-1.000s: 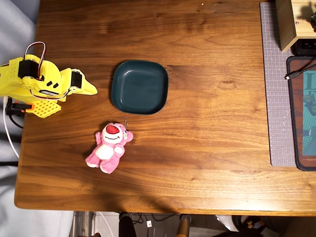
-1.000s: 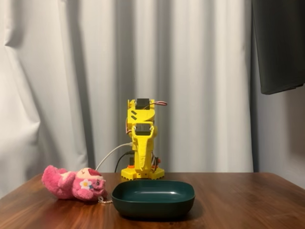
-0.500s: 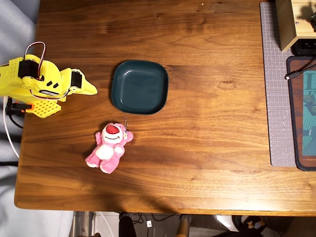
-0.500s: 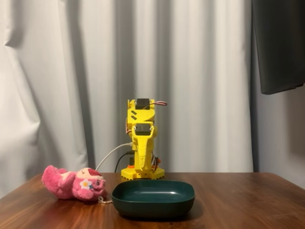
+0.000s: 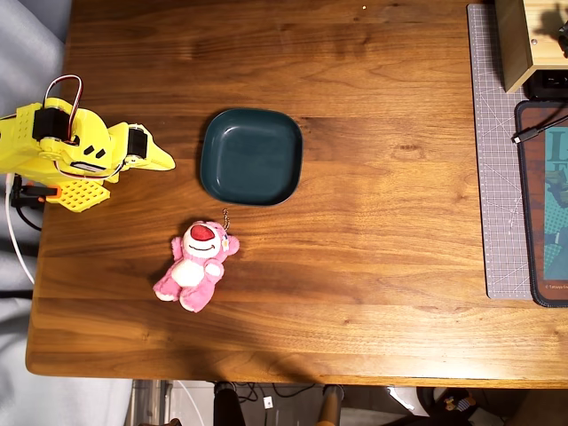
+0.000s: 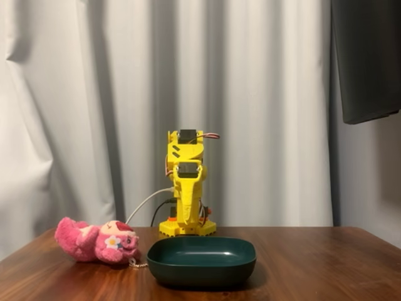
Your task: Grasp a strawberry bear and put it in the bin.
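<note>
The strawberry bear [image 5: 197, 262] is a pink plush with a white muzzle and red nose. It lies on its back on the wooden table, its ball chain pointing toward the bin. The bin [image 5: 251, 156], a dark teal rounded-square dish, sits empty just beyond the bear's head. In the fixed view the bear [image 6: 100, 241] lies to the left of the bin [image 6: 200, 260]. My yellow arm is folded at the table's left edge. Its gripper [image 5: 165, 162] is shut on nothing, well apart from the bin's left rim and from the bear. In the fixed view the gripper [image 6: 187, 213] hangs behind the bin.
A grey cutting mat [image 5: 497, 151] runs along the right side of the table, with a tan wooden box [image 5: 524, 40] at its top, a dark pad [image 5: 543, 204] and a cable [image 5: 532, 133]. A white cable [image 5: 19, 240] trails from the arm's base. A curtain [image 6: 94, 94] hangs behind.
</note>
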